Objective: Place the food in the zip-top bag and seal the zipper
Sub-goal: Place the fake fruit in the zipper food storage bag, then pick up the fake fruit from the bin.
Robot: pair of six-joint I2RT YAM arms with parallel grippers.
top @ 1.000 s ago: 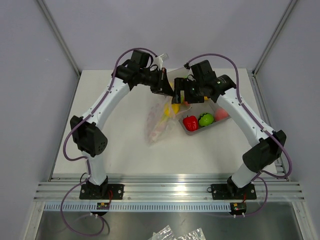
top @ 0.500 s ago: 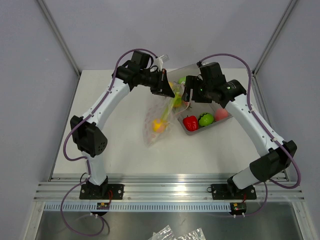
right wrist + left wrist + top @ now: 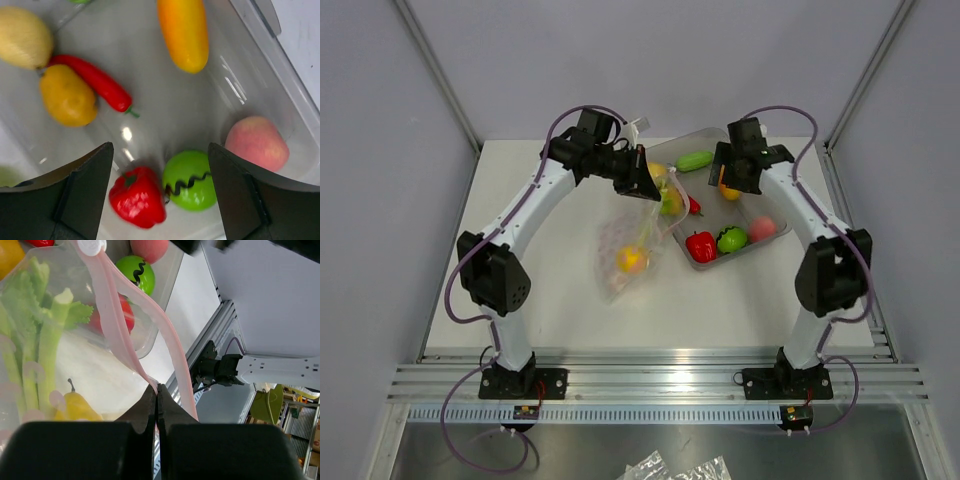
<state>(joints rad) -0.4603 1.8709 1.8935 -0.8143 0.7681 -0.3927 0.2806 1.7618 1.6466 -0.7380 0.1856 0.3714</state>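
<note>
Zip-top bag (image 3: 623,250) lies slanting across the surface (image 3: 550,300), part-filled, its mouth lifted at the far end by the left tool (image 3: 642,182), fingers pinched tight on the pink zipper (image 3: 112,335). The rest of the food (image 3: 257,142) sits in the grey tray (image 3: 165,112) just right of that mouth, directly beneath the right tool (image 3: 160,147), spread wide and holding nothing; a red pepper (image 3: 137,197) and green fruit (image 3: 190,186) show between its fingers. The right arm (image 3: 805,215), stretched out and bent down over the tray, is the nearer.
</note>
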